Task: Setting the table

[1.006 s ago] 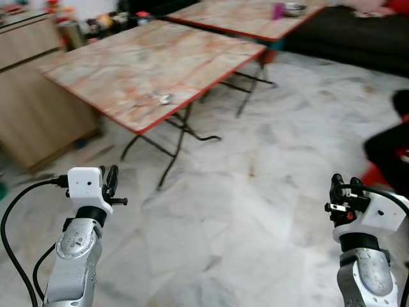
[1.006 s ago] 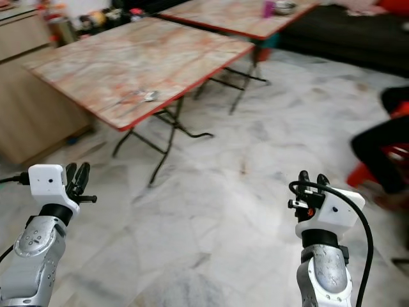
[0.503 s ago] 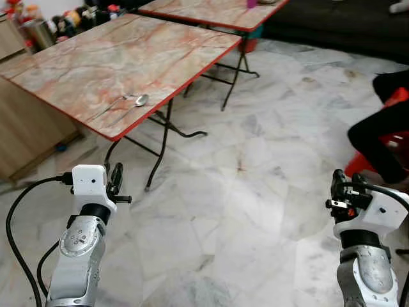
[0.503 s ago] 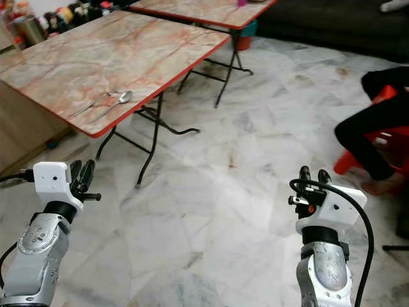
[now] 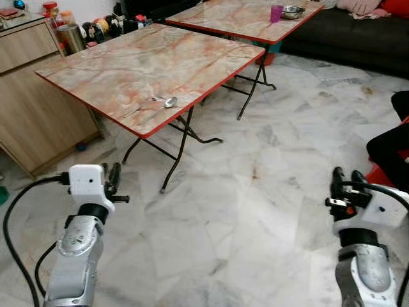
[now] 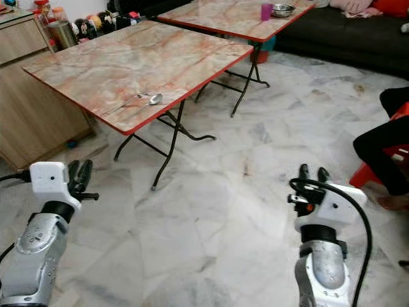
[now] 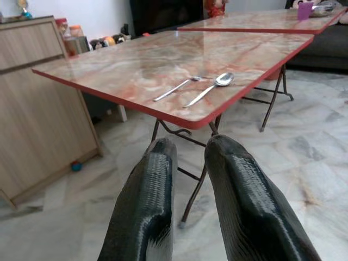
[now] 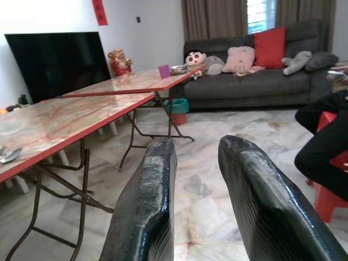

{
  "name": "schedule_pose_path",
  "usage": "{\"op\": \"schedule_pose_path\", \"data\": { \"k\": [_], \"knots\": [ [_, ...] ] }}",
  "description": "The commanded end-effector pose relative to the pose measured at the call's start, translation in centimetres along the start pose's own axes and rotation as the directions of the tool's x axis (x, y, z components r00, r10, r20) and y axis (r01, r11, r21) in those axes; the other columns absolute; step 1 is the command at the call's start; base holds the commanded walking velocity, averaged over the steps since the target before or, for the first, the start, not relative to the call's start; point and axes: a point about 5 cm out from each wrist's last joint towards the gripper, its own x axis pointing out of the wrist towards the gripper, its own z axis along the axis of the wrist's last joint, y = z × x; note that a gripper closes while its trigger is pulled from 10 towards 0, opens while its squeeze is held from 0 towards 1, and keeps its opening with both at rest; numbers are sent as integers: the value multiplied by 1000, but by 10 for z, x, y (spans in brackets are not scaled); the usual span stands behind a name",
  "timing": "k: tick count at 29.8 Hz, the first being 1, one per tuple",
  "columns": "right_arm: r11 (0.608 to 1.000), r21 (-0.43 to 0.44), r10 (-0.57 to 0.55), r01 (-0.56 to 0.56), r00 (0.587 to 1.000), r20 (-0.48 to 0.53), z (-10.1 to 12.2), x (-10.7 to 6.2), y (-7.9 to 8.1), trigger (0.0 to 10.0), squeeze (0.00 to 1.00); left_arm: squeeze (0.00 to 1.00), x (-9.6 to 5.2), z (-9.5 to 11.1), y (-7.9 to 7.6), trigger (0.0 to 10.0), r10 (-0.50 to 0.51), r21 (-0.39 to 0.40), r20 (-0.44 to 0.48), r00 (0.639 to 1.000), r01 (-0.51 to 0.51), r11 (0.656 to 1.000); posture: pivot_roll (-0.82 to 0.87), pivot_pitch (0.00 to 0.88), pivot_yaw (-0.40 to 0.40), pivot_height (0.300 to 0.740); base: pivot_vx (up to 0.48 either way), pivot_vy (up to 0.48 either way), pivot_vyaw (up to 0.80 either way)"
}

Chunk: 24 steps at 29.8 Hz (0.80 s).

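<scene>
Steel bowl [image 5: 293,10] beside purple cup [image 5: 276,13] (contents hidden) on far table [image 5: 243,19]; both grippers' fingers parted, empty

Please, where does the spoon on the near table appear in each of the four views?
Left eye view: spoon near the table's front red edge, upper left of centre.
Right eye view: same spot.
Left wrist view: upper centre, beyond the left hand.
Right wrist view: only its bowl, at the picture's edge.
Shared landmark: the red table edge.

Silver jointed arms, white boxy wrist housings, looping black cables; left gripper [image 5: 114,176] and right gripper [image 5: 346,178] have ribbed black fingers.
</scene>
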Motion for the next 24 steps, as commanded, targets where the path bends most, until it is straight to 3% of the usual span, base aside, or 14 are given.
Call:
{"op": "schedule_pose_path", "data": {
  "k": [1, 24],
  "knots": [
    [1000, -2, -11, 11, 1000, -9, -1, 1, -3, 10000, 0, 0, 1, 1, -3, 10000, -10, -12, -1, 1000, 10, 1000, 46, 75, 59, 740, 0, 386, 0],
    [1000, 2, -12, 12, 1000, 15, 1, 3, -2, 10000, 0, 0, 2, 3, -4, 10000, -16, -15, 4, 1000, 16, 1000, 48, 75, 60, 740, 0, 382, -712]
  ]
}}
